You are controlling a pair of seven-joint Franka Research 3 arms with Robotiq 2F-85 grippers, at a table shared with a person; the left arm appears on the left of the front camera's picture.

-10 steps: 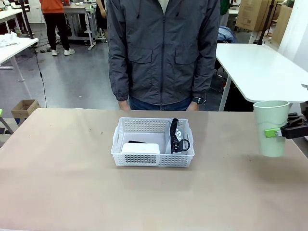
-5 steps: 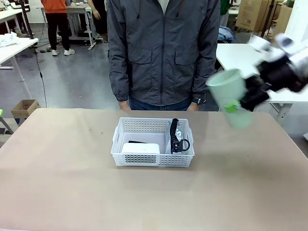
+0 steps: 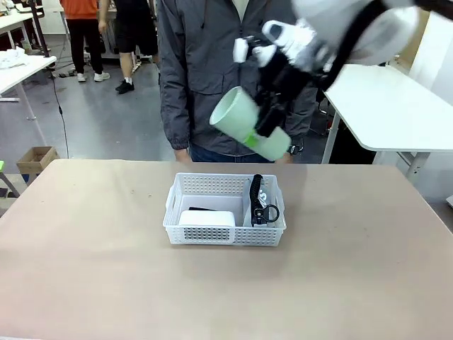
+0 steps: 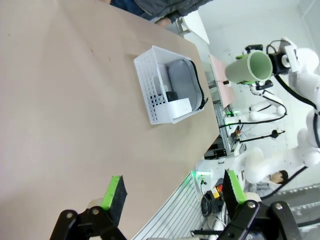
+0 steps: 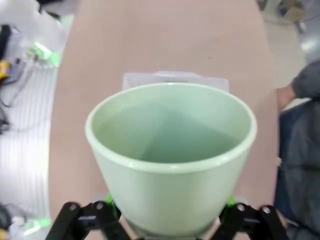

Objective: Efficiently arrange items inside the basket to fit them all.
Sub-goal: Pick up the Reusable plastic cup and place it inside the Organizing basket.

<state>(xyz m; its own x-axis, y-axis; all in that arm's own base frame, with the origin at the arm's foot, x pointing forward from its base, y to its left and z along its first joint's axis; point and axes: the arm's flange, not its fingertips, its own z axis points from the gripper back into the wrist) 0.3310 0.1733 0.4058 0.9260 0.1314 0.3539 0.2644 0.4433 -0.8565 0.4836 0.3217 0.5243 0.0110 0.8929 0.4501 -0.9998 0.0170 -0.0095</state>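
We see the right claw (image 3: 263, 133) clamped on the pale green cup (image 3: 249, 133), tilted in the air above the white basket (image 3: 224, 210); its fingers are largely hidden behind the cup. The left claw (image 4: 172, 192) hangs released over the desk (image 3: 106, 269).

The right arm swings in from the table's right edge to high above the basket (image 3: 225, 210), carrying the pale green cup (image 3: 249, 131) with it. A second ago the cup stands upright just off the right edge, well above table height; half a second ago it is blurred, partway across and tipping. Now it hangs over the basket's far rim, in front of the person's jacket (image 3: 191, 78), tilted so its open mouth faces left and up. The right gripper (image 3: 266, 122) clamps it near the base, wrist now rolled over. In the background, a person in dark trousers (image 3: 131, 35) is now by the far benches.
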